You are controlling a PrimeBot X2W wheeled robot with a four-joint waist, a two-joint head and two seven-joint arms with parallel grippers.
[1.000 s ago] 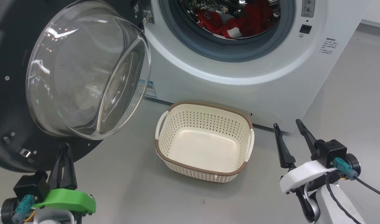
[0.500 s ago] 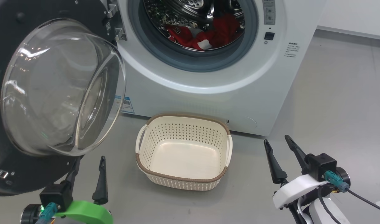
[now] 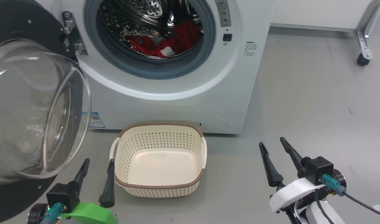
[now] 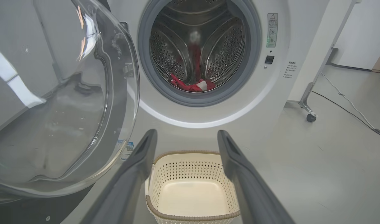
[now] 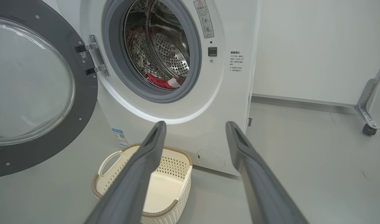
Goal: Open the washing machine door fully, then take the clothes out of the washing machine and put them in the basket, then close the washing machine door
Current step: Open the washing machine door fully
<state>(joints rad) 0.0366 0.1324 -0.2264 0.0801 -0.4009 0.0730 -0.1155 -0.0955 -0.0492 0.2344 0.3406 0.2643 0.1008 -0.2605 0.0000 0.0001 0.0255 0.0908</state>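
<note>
The round black-rimmed door with a clear glass bowl runs off the head view's left edge, and its bowl overlaps the blue label sticker. The near lip of the grey rubber gasket hides the lower part of the red, white-trimmed garments. The small dark print on the white front-loading washing machine is too small to read.

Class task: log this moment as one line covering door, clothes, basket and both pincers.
door open | clothes in washing machine | basket empty | left pincer open, empty | right pincer open, empty

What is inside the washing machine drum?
Red clothes with a white patch lie in a heap at the bottom of the steel drum. Anything under the heap is covered.
</note>
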